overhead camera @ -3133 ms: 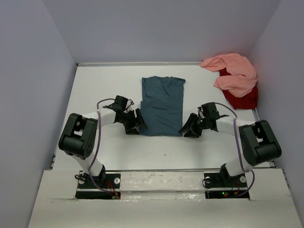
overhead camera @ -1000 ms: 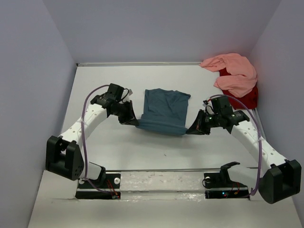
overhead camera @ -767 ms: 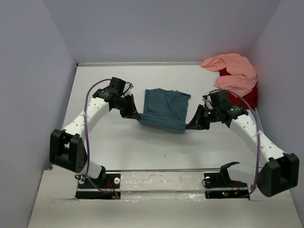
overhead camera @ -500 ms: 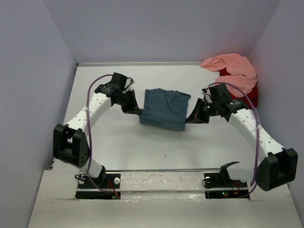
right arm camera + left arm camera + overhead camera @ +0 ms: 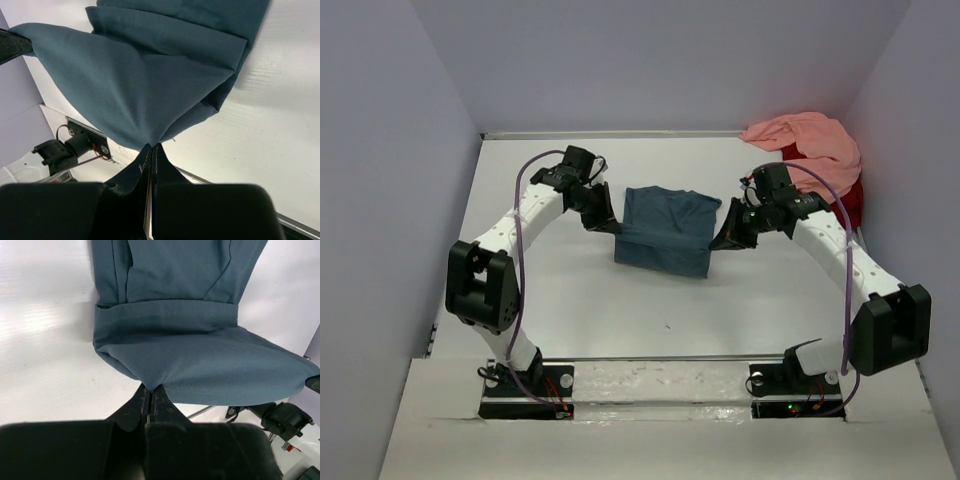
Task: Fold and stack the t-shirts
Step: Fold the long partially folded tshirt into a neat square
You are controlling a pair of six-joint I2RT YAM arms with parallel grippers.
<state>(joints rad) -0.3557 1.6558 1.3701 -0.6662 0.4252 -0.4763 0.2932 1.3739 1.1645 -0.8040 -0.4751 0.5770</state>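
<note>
The dark teal-blue t-shirt [image 5: 666, 232] lies mid-table, its near part lifted and doubled back over the far part. My left gripper [image 5: 612, 226] is shut on its left corner, and my right gripper [image 5: 717, 243] is shut on its right corner. In the left wrist view the teal cloth [image 5: 200, 365] runs into the pinched jaws of the left gripper [image 5: 150, 388]. The right wrist view shows the same cloth [image 5: 145, 75] drawn to a point at the right gripper [image 5: 151, 145]. A salmon pink t-shirt [image 5: 815, 155] lies crumpled at the back right on top of a red t-shirt [image 5: 835, 208].
Grey walls close in the white table [image 5: 560, 300] on the left, the back and the right. The pink and red pile sits against the right wall, just behind my right arm [image 5: 840, 255]. The arm bases stand on the rail [image 5: 660, 385] at the near edge.
Both grippers have carried the near edge of the teal t-shirt up and toward the back, folding it over itself. The arms have stretched further out.
</note>
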